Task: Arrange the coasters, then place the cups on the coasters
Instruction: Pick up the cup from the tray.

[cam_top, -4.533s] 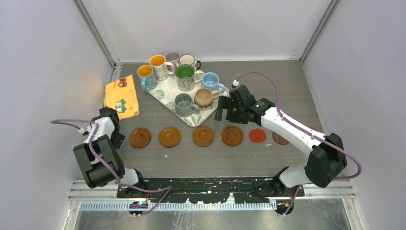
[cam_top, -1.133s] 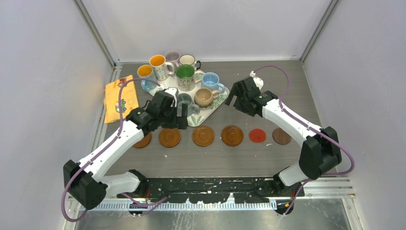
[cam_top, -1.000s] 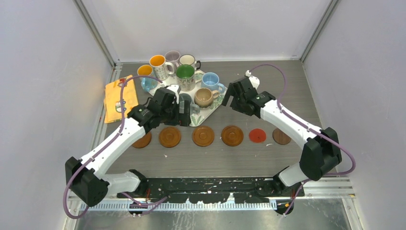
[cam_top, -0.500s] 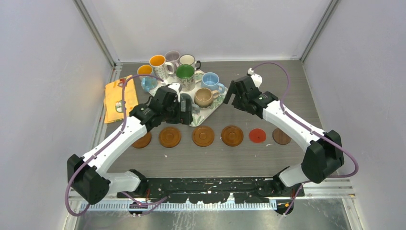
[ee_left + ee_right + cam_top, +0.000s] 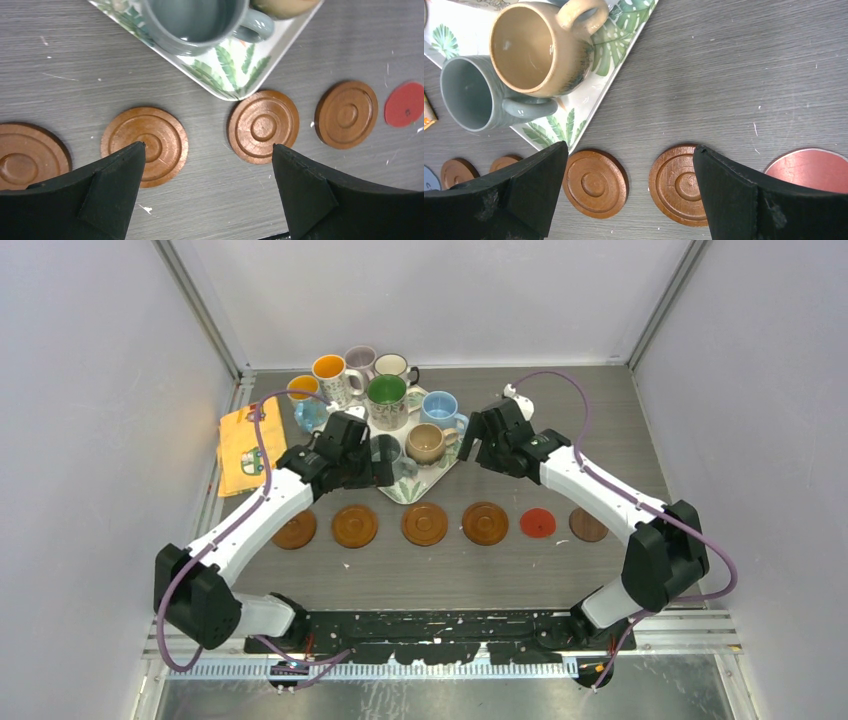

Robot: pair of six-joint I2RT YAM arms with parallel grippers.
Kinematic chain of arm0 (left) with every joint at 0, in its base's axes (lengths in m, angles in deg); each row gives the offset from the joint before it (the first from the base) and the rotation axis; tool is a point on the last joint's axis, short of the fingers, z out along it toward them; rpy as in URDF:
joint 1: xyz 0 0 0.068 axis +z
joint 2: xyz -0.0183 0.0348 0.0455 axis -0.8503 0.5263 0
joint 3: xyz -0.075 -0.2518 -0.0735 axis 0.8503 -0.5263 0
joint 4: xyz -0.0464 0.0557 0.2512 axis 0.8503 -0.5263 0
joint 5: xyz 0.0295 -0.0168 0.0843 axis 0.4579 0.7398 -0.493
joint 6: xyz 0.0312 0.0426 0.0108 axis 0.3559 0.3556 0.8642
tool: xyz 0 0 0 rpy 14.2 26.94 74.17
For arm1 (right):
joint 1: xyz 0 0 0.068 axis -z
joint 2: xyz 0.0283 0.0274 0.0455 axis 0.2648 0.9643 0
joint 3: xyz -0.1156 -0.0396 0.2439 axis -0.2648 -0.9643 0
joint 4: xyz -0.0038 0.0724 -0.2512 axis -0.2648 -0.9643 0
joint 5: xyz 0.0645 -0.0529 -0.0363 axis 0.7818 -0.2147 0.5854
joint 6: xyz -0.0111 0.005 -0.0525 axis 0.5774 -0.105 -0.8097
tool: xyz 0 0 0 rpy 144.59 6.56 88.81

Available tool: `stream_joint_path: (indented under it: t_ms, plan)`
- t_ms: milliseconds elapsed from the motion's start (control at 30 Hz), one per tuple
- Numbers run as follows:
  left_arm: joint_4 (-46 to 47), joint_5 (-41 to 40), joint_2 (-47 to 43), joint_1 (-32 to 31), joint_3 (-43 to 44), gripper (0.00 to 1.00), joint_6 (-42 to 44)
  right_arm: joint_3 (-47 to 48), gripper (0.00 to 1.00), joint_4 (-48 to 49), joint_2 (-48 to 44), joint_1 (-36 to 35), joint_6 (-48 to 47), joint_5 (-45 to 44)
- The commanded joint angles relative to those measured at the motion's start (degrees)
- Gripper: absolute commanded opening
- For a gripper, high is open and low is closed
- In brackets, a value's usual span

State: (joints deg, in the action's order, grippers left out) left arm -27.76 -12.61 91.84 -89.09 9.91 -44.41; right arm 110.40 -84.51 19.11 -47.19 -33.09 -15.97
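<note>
Coming from low over the table at the left, the left gripper point(image 5: 383, 462) now hangs over the grey mug point(image 5: 192, 20) on the leaf tray point(image 5: 225, 70), jaws fully spread, holding nothing. The right gripper point(image 5: 630, 150), shifted slightly toward the tan mug point(image 5: 531, 47), is equally wide and empty. Seven coasters point(image 5: 425, 523) lie in a row near the tray; no cups point(image 5: 387, 392) stand on them.
</note>
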Motion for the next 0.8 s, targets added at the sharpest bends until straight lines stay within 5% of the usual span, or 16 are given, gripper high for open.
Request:
stream_joint_path:
  t_ms: [0,133,400,767]
  plan:
    - [2.1,-0.7,0.6,1.6,2.2,1.00,-1.8,1.7,1.00,2.1,0.2,-0.3,-1.8,1.5]
    - [3.7,-0.7,1.8,0.7,0.4,1.00,-7.3,2.2,1.00,2.4,1.0,-0.6,-2.2,2.6]
    - [8.7,-15.1,5.5,-7.5,-3.1,1.00,-23.6,1.0,1.00,1.8,-0.4,-1.4,-1.1,1.6]
    - [7.7,-25.3,19.4,-9.4,7.2,1.00,-32.2,-2.6,1.00,-0.6,-7.7,-1.4,0.0,-2.0]
